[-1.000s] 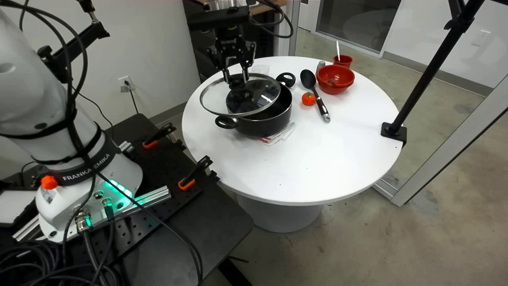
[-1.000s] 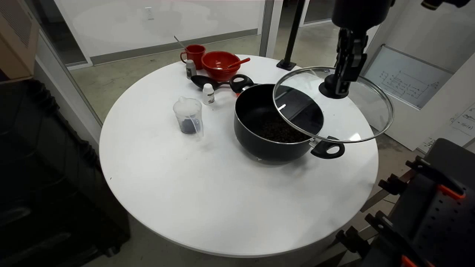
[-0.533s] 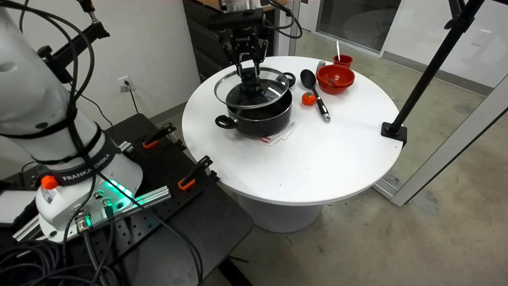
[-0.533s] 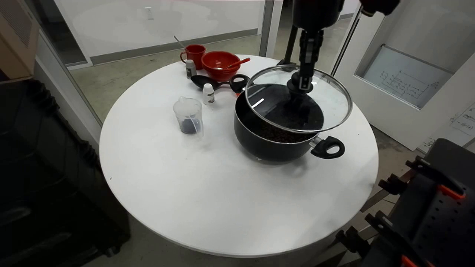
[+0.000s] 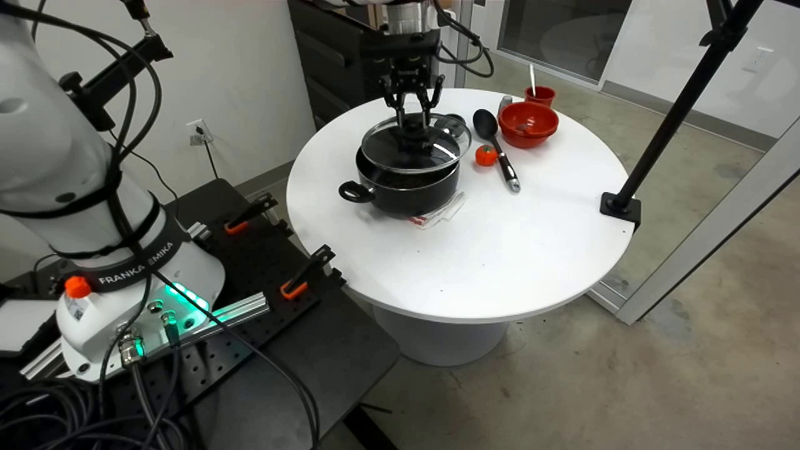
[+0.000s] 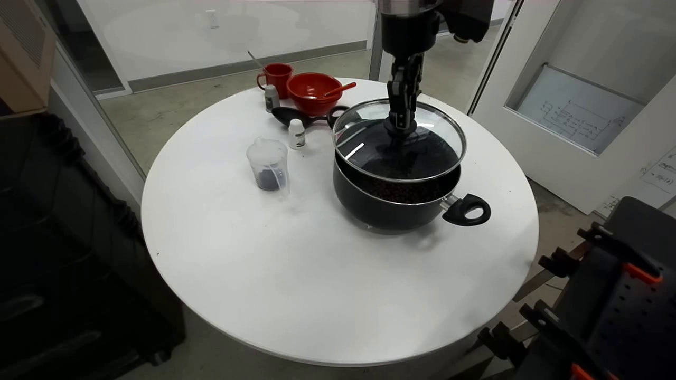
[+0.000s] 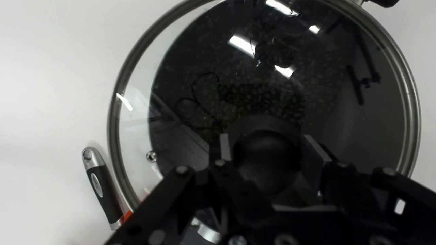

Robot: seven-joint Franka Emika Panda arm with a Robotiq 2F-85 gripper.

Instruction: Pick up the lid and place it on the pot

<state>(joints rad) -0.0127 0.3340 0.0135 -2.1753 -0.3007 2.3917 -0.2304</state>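
Note:
My gripper (image 5: pixel 413 124) is shut on the black knob of the clear glass lid (image 5: pixel 382 150); it also shows in an exterior view (image 6: pixel 402 122). The knob (image 7: pixel 267 153) sits between the finger pads in the wrist view. The lid (image 6: pixel 364 161) hangs roughly level just above the black pot (image 6: pixel 388 214), with a gap showing along the near side in both exterior views. The pot (image 5: pixel 409 201) holds dark beans. In the wrist view the lid's rim (image 7: pixel 114 136) reaches past the pot's left edge. The pot's far handle is partly hidden by the lid.
A black spoon (image 5: pixel 507 169) and a tomato (image 5: pixel 485 155) lie near the pot. A red bowl, a red mug (image 6: pixel 278 79), small bottles (image 6: pixel 297 134) and a measuring cup (image 6: pixel 268 163) stand on the white table. A cloth (image 5: pixel 440 212) lies under the pot.
My gripper carried the lid sideways from beyond the pot's edge to over the pot, rightward in an exterior view and leftward in an exterior view. The lid is now lower. The pot has not moved.

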